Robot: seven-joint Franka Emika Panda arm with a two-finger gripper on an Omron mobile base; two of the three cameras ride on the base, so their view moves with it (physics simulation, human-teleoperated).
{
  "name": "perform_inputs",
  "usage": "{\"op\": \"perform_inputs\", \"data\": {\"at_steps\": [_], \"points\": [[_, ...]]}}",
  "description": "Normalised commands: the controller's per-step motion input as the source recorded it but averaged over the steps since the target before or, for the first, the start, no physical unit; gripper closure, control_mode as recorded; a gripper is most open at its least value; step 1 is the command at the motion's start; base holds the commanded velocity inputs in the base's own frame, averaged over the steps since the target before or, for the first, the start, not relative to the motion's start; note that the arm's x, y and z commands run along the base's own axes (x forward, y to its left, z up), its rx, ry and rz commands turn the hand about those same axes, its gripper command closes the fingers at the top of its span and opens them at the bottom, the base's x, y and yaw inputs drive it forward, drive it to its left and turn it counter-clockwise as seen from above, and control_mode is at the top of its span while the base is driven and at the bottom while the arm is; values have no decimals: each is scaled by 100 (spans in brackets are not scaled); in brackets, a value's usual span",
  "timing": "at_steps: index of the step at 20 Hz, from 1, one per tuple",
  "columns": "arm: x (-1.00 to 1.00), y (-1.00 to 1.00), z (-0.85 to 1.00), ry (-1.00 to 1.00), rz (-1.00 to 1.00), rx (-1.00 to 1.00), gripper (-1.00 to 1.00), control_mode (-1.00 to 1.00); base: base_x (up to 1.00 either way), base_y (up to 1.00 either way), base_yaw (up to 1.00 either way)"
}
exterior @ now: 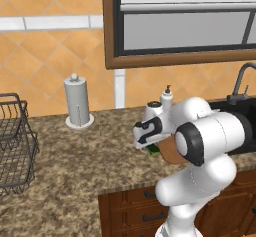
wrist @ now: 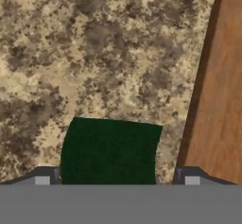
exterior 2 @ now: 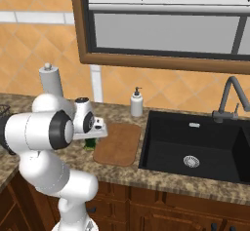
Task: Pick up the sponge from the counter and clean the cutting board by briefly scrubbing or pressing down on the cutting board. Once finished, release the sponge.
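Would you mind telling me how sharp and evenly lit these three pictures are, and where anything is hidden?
Left base view: flat, even rendered light, no glare; the arm hides most of the sponge and cutting board. Right base view: equally sharp, soft shading in the sink. Hand view: counter texture coarse and blotchy up close; sponge edges slightly bowed between the claw tips.
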Motion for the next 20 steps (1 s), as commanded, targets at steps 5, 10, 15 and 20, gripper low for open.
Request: {"op": "perform_inputs", "data": {"at_steps": [5,10,15,20], "points": [[4,9,-25,0,0,-2,-100,-100,0,0,0],[2,18,-34,0,0,-3,-100,-100,0,0,0],[2,15,-32,0,0,-1,100,-100,0,0,0],[0,17,-50,0,0,-5,100,-100,0,0,0]]}}
